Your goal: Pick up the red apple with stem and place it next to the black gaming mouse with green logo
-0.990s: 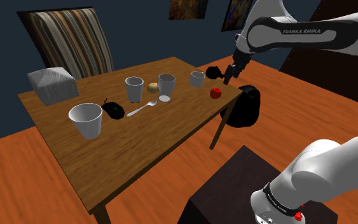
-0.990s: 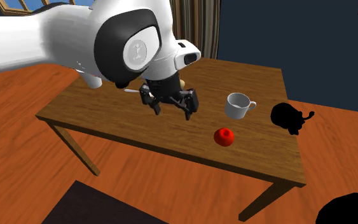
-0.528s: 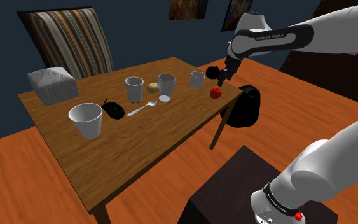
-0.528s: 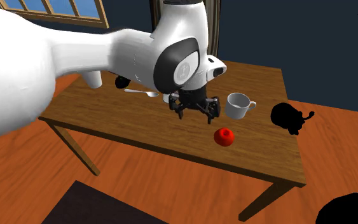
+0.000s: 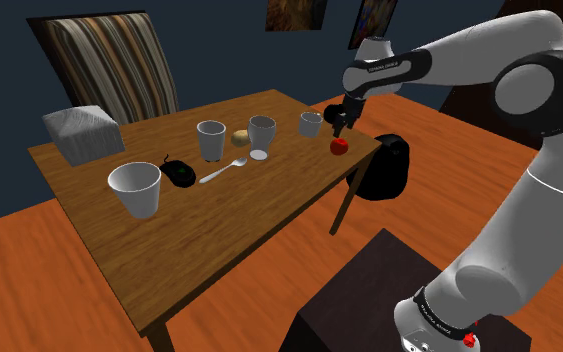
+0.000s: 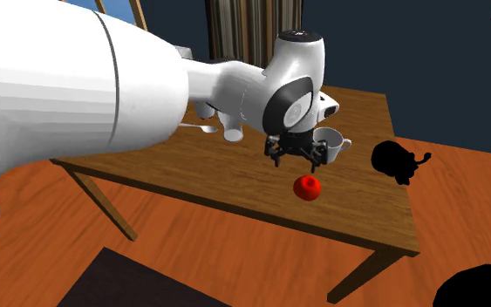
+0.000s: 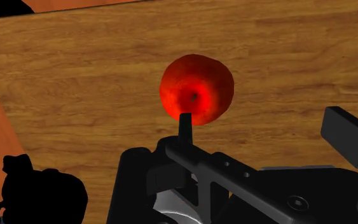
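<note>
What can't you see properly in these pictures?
- Mouse: in the shoulder view it is too small and dark to show any logo.
- Table: in the second exterior view its far side is hidden behind the big white arm.
- Black figure: in the wrist view it is cut off by the picture's edge, so its shape is unclear.
- Apple: in the wrist view one finger covers part of it.

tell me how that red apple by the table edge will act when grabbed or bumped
The round red apple would likely roll if bumped off-centre. It lies near the edge of the brown wooden table, so a sideways push might send it off. Its smooth curved skin may slip unless the jaws close across its widest part.
</note>
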`<state>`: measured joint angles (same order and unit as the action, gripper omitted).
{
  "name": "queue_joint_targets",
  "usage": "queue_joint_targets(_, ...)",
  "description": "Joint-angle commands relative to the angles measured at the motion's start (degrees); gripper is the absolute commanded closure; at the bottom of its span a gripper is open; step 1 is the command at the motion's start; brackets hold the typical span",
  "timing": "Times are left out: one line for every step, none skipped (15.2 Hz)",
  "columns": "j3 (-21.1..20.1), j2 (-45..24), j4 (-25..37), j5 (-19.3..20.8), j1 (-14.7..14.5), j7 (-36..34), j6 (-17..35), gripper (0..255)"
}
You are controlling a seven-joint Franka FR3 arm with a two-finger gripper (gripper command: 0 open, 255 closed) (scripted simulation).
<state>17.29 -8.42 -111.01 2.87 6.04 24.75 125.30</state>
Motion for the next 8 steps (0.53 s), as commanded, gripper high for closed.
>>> queue_joint_targets(0.2, -4.7, 3.4, -1.6, 1.0, 1.8, 0.9, 0)
queue_joint_targets(0.2, -7.0, 5.4, -2.3, 1.6, 2.5, 1.0, 0)
queue_joint_targets(0.1, -9.3, 7.4, -3.1, 2.2, 3.3, 1.1, 0)
queue_joint_targets(0.1, -11.6, 9.6, -3.8, 2.8, 3.9, 1.0, 0)
queue_joint_targets(0.0, -11.9, 9.9, -3.9, 2.9, 4.0, 1.0, 0)
queue_joint_targets(0.0, -12.3, 9.7, -4.0, 3.0, 4.1, 1.6, 0)
queue_joint_targets(-0.1, -12.8, 9.5, -4.1, 3.1, 4.2, 2.3, 0)
queue_joint_targets(-0.1, -13.2, 9.3, -4.3, 3.2, 4.3, 2.9, 0)
